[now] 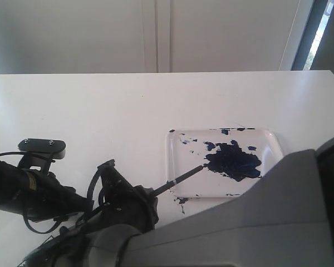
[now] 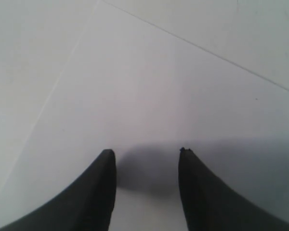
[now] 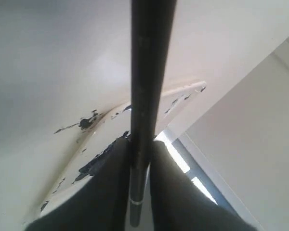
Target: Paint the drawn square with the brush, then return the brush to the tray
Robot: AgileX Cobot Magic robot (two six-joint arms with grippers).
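Filling the lower right of the exterior view, the grey casing of the right arm (image 1: 278, 211) is seen closest to the lens, stretched across the bottom over the white table (image 1: 100, 111). The left arm (image 1: 28, 192) is seen low at the left edge, well apart from the tray (image 1: 181, 167), which is laid flat on the table right of centre. A dark blue-black paint blotch (image 1: 234, 160) is spread over its middle, with specks (image 1: 185, 141) scattered toward the rims. The left gripper (image 2: 145, 151) is held over a plain white surface, its jaws kept apart with nothing between them. The right gripper (image 1: 150, 196) is clamped on the brush (image 1: 183, 178), the black handle being pinched between two fingers (image 3: 111, 187). The brush is held slanted over the tray's left part, its tip at the left edge of the blotch; whether bristles and paint are touching cannot be told. A thin pale ring (image 3: 136, 202) is seen near the handle's end.
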